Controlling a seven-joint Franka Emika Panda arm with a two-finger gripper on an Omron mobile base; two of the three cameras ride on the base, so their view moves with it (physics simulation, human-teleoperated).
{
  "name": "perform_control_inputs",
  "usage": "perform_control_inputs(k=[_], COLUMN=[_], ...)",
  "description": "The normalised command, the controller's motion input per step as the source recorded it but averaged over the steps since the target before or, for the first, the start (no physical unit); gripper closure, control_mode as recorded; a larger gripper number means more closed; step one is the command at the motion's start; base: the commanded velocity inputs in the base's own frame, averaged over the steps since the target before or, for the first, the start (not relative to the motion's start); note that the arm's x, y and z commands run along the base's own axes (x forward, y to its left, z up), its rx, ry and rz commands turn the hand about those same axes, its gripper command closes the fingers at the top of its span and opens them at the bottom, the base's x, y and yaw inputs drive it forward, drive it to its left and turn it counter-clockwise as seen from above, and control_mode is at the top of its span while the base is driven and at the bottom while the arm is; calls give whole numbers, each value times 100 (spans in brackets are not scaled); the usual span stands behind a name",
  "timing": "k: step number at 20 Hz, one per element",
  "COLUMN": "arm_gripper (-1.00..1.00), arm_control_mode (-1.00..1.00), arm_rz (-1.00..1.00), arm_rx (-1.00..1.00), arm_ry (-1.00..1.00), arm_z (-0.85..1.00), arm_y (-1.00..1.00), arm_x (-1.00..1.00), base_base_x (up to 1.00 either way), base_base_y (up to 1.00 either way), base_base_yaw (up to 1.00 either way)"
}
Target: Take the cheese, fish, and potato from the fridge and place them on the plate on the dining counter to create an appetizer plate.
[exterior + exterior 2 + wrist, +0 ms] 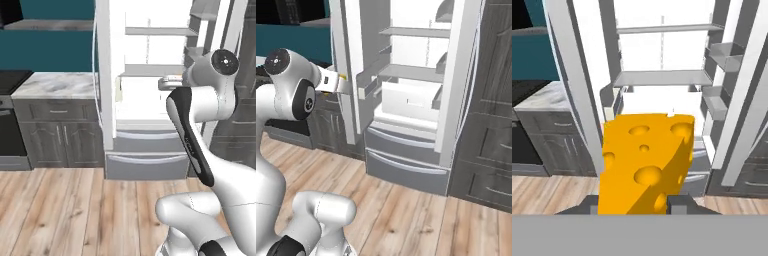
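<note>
Orange cheese with holes pinched between the two dark tips of the gripper, held up in front of the open fridge, white shelves behind, wood floor below

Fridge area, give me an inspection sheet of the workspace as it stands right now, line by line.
Surface: pale wooden plank floor in front of the fridge.
Job's things: orange-yellow cheese wedge with holes held in front of the tall white fridge, whose doors stand open; its grey shelves look bare.
Clutter: nothing seen.
Gripper: two-finger gripper shut on the cheese, one dark tip on each side of it.
Cables: nothing seen.
Surroundings: grey cabinet with marble top and a black stove to the left, teal wall behind, dark grey cabinets to the right.
</note>
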Motion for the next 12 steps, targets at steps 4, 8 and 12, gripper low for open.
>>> perform_control_inputs(k=[4,8,12], arm_gripper=[100,100,100], arm_control_mode=[100,100,100], arm_rz=[0,0,0], arm_rx=[0,0,0], arm_ry=[0,0,0], arm_z=[0,0,0], arm_y=[0,0,0], arm_x=[0,0,0], base_base_x=[-100,-100,-100], base_base_y=[19,24,29], base_base_yaw=[6,8,8])
